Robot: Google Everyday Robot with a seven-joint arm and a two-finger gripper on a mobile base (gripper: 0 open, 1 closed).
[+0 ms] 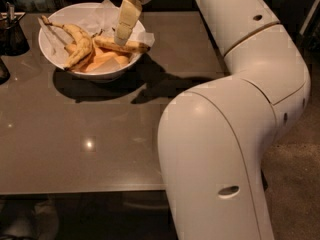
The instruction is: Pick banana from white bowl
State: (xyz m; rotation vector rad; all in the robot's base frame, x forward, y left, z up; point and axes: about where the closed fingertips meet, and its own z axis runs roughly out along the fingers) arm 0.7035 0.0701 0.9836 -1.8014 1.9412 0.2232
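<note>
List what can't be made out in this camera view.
1. Camera view: the gripper, over the white bowl's right side, covers part of the banana; contact cannot be told.
2. The dark container is cut off by the left edge.
3. The robot arm hides the table's near right corner.
</note>
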